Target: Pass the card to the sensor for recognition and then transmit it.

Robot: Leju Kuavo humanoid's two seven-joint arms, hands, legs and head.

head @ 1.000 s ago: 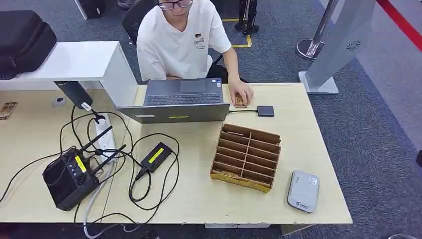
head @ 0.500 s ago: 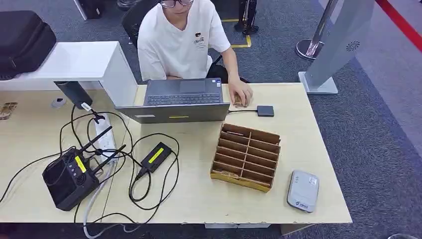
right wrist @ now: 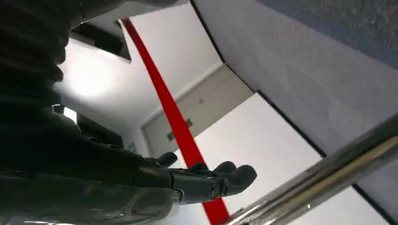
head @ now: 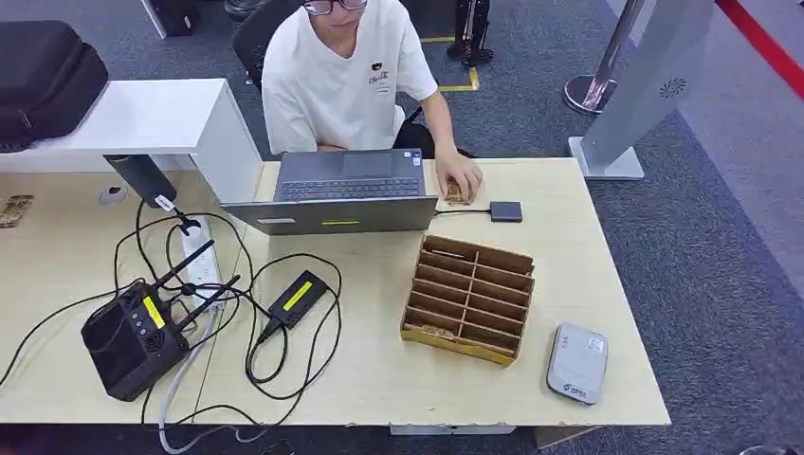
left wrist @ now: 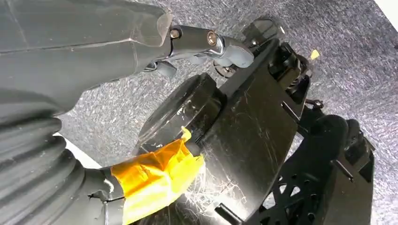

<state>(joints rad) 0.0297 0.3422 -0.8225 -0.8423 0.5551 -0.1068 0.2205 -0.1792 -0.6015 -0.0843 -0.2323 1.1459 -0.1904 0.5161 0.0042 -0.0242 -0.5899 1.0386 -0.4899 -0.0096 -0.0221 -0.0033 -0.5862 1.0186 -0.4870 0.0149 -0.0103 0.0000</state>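
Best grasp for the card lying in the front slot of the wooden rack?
Pinch the card by its long upper edge, coming from above. It lies low in the near row of the rack, between thin dividers, so only the open top is free. My judgement; the card is small in the head view.

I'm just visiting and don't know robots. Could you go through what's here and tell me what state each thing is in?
laptop: lid open, in front of the person.
wooden slotted rack: on the desk, slots mostly empty.
grey card reader: flat on the desk, nothing on it.
person's hand: resting on a small gold-brown card.
left robot hand: holds nothing.
right robot hand: fingers apart, holds nothing.
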